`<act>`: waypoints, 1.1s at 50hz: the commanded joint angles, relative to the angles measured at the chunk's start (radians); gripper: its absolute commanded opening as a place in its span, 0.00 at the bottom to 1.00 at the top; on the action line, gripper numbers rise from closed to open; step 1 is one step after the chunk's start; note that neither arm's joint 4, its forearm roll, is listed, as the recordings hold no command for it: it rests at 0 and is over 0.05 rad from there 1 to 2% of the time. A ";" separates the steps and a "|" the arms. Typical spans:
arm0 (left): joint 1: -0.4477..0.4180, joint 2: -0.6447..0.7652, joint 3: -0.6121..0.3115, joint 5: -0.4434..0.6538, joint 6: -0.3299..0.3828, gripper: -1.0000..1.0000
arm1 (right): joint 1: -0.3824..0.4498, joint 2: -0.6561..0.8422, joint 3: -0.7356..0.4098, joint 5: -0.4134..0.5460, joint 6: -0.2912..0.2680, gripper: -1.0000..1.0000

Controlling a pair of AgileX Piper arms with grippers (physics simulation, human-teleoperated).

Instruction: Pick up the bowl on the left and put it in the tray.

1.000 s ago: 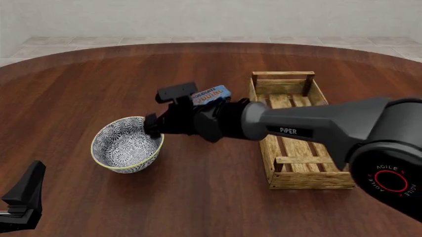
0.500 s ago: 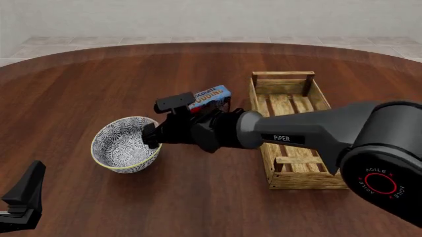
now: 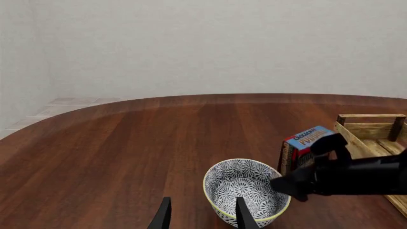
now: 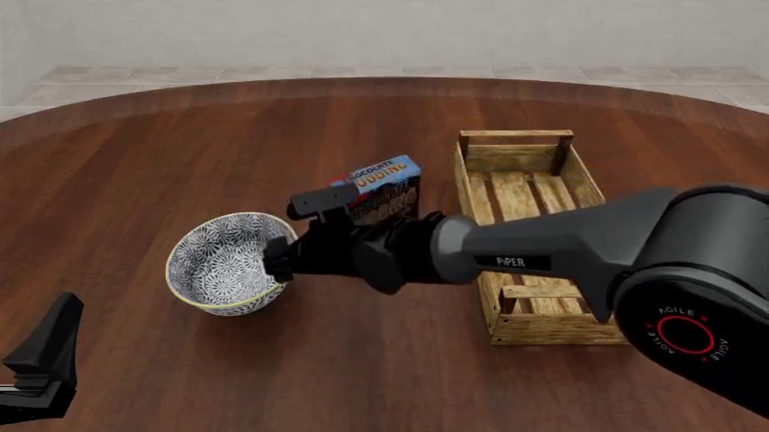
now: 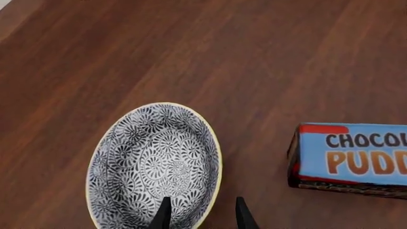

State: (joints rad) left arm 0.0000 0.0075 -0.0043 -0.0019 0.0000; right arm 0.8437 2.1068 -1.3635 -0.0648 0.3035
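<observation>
Bowl (image 4: 230, 263): sits on the surface (image 4: 180, 162), left of the pudding box (image 4: 384, 183), well apart from the tray (image 4: 535, 236).
Right gripper (image 5: 199, 214): has dropped lower over the last second; fingers spread, straddling the bowl's near rim.
Left gripper (image 3: 199, 217): released, idle.
Meaning: pinch looks imminent; nothing lifted yet.

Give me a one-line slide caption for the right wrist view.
Right pincer open, fingers straddling the near rim of the black-and-white bowl, chocolate pudding box lying apart on the wooden table.
</observation>
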 commanded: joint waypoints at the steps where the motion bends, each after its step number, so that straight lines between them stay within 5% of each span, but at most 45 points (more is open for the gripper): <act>1: 0.000 0.000 0.000 0.000 0.000 1.00 | -0.006 0.006 0.025 -0.034 0.022 1.00; 45: 0.000 0.000 0.000 0.000 0.000 1.00 | 0.006 0.150 -0.054 -0.023 0.045 1.00; 46: 0.000 0.000 0.000 0.000 0.000 1.00 | -0.031 0.132 -0.041 -0.048 0.031 0.00; 48: 0.000 0.000 0.000 0.000 0.000 1.00 | 0.008 0.123 -0.015 -0.063 0.061 0.00; 55: 0.000 0.000 0.000 0.000 0.000 1.00 | -0.008 0.071 0.021 -0.075 0.020 0.00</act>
State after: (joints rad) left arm 0.0000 0.0075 -0.0043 -0.0019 0.0000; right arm 0.8417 2.1872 -1.4006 -0.1209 0.3403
